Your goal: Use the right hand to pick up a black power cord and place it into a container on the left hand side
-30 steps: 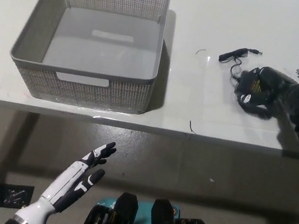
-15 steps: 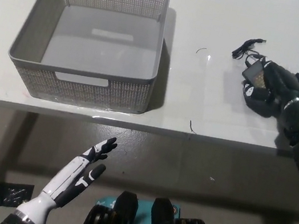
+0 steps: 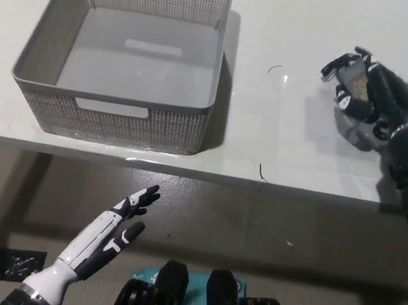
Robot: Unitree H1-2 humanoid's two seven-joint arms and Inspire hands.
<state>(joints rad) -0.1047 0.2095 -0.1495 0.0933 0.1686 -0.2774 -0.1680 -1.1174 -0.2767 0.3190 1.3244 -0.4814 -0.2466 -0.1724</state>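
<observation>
White table (image 3: 284, 147) carries our black right hand (image 3: 372, 95) near its right edge, fingers wrapped around the power cord (image 3: 353, 78), gripping its stiff adapter block; light, floppy wire will dangle.

- No text, brand, number or sign can be read anywhere in the view.
- The power cord (image 3: 352, 82) held in the right hand (image 3: 371, 99) shows a pale label patch on its adapter block, too small and blurred to read.
- The basket (image 3: 110, 100) carries no legible marking; the pale rectangles on its walls are handle cut-outs.
- The worktop (image 3: 271, 133) bears only a few short dark marks, not letters.
</observation>
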